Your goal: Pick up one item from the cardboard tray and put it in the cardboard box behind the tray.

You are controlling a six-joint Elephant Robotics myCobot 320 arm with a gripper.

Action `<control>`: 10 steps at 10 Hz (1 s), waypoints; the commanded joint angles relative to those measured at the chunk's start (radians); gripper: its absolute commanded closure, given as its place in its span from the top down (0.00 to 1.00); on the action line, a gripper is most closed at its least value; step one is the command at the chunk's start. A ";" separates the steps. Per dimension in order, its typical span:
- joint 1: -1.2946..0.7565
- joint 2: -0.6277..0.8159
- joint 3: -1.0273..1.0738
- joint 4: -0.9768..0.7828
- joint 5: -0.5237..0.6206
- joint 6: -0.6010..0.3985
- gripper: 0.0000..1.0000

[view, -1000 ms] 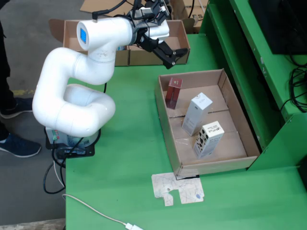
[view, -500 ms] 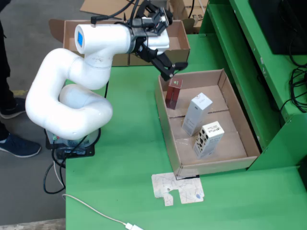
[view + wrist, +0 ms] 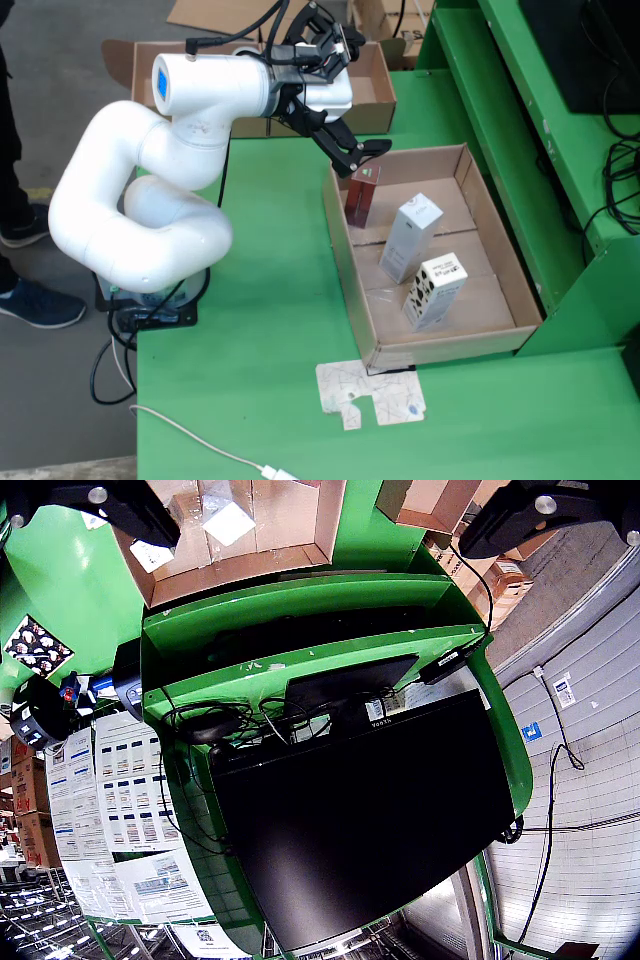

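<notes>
Approach step: end effector [image 3: 362, 152], jaws wide and empty, poised over dark red carton [image 3: 361, 193] at tray [image 3: 345, 265] upper-left; next move presumably descent and closure.

No wording anywhere is sharp enough to read. The printed sheets [image 3: 130, 810] pinned beside the monitor [image 3: 370, 810], the small mark on its bezel, and the print on the spotted carton [image 3: 433, 290] are all too fine.
</notes>
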 commanded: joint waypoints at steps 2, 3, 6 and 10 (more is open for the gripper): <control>-0.059 -0.048 0.044 0.096 0.085 -0.045 1.00; -0.059 -0.048 0.044 0.096 0.085 -0.045 1.00; -0.521 -0.391 0.031 0.478 0.308 -0.142 1.00; -0.954 -0.771 0.224 0.662 0.653 -0.199 1.00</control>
